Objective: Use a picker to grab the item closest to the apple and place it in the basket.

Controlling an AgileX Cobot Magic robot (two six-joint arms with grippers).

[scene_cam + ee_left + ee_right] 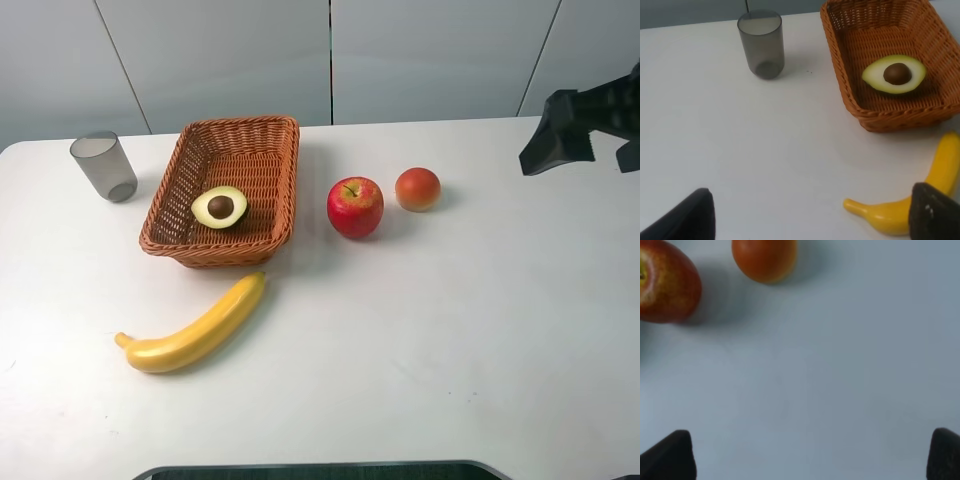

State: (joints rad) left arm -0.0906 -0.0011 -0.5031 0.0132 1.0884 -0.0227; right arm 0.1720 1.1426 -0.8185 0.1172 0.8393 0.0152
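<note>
The halved avocado (pixel 220 207) lies cut side up inside the wicker basket (pixel 274 140), also in the left wrist view as avocado (pixel 894 74) in basket (pixel 850 95). The red apple (pixel 355 207) stands just right of the basket, apple (pixel 665 287) at the edge of the right wrist view. My right gripper, the black picker (pixel 553 140), hangs at the far right, away from the fruit; its fingers (pixel 667 457) stand wide apart, open and empty. My left gripper (pixel 815 217) is open too, over bare table near the banana, and is out of the exterior view.
An orange-red round fruit (pixel 418 188) sits right of the apple. A yellow banana (pixel 195 330) lies in front of the basket. A grey translucent cup (pixel 104 166) stands at the back left. The white table (pixel 480 330) ends at a grey wall.
</note>
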